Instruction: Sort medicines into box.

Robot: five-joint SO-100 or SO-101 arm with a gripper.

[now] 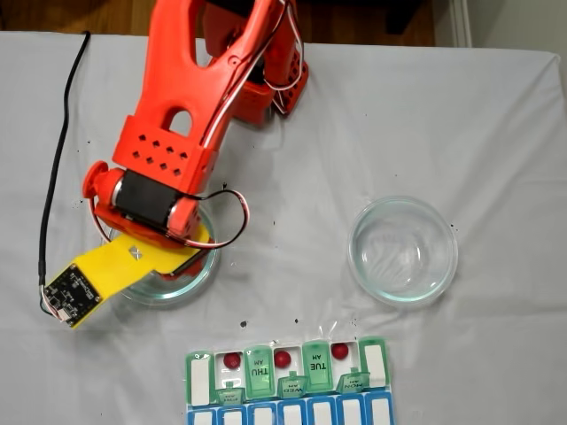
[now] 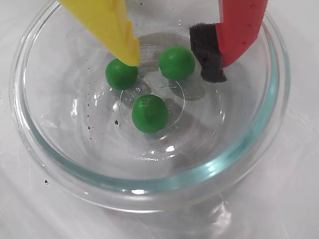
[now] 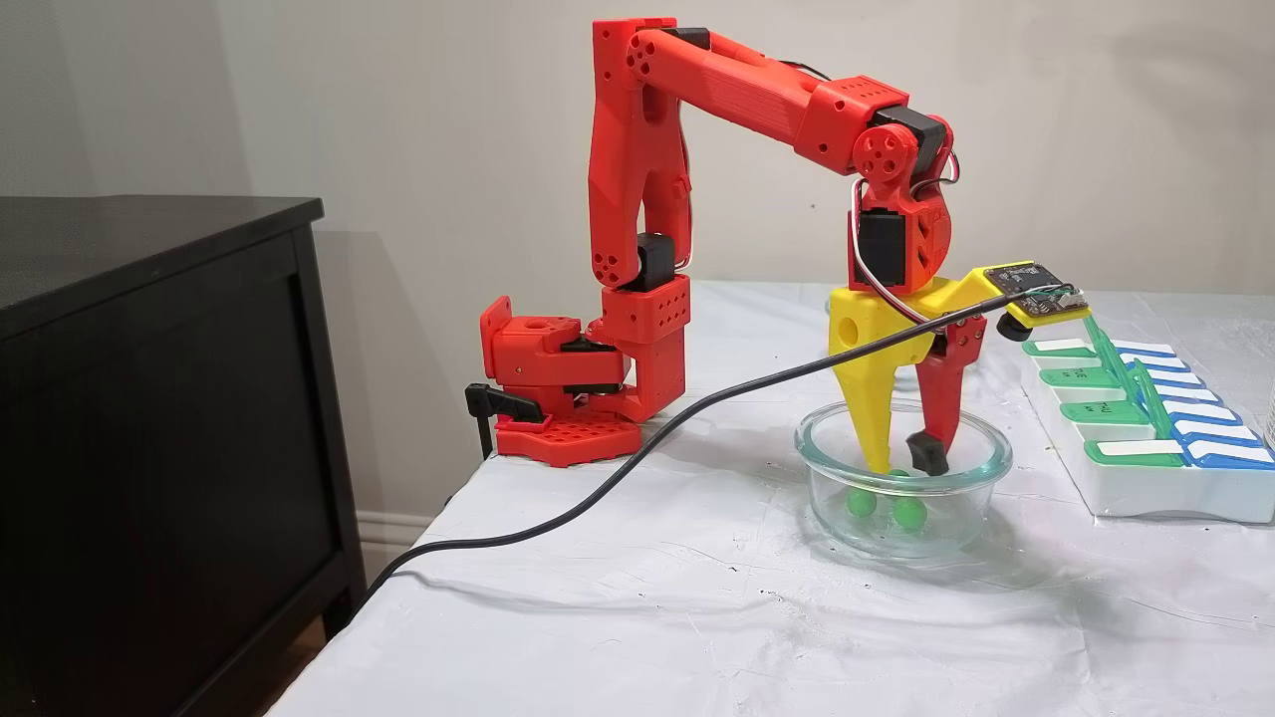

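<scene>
Green balls: three, in a glass dish (image 2: 45,149) — (image 2: 121,74), (image 2: 177,62), (image 2: 149,113)
Red balls: three, in the pill organizer (image 1: 202,382) — (image 1: 232,360), (image 1: 283,359), (image 1: 340,351)
Glass dishes: two, second (image 1: 403,251)
Pill organizer: one

A white cloth (image 1: 496,124) covers the table, wrinkled and dotted with small dark specks; 2 round clear glass dishes stand on it, one (image 1: 404,251) toward the right edge in a fixed view, the other (image 1: 190,274) toward the left, both a little back from the near edge; a black cable (image 1: 60,150) runs along the left side of the cloth and, in a fixed view, drops off the table's corner (image 3: 598,498); a dark cabinet (image 3: 149,398) stands beside the table against a pale wall (image 3: 448,129).
</scene>
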